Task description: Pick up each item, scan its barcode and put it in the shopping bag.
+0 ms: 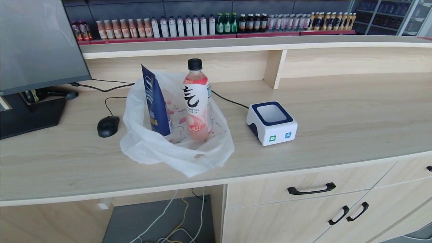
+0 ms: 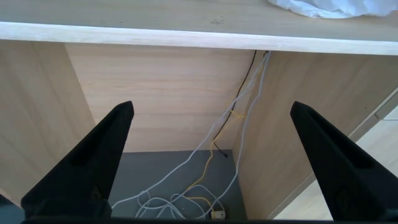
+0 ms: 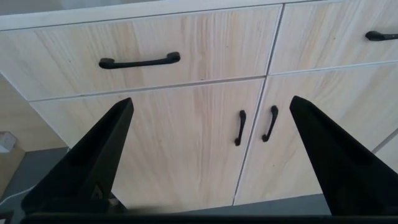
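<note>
The bottle (image 1: 197, 101) and the blue pouch (image 1: 156, 104) both stood inside the shopping bag (image 1: 152, 148) on the table (image 1: 337, 111), left of the scanner (image 1: 271, 123). The left claw (image 2: 211, 112) and the right claw (image 3: 208, 106) hung wide open and empty, below the table edge. Bagging looked finished. Any further item would call for raising a claw above the table first.

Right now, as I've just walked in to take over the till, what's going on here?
Nothing is being held at this moment. The left gripper and right gripper are both open and empty, down below the counter edge. On the counter, the shopping bag holds a pink bottle and a blue pack, both upright. The scanner sits beside the bag with nothing over it, so the bagging looks done.
</note>
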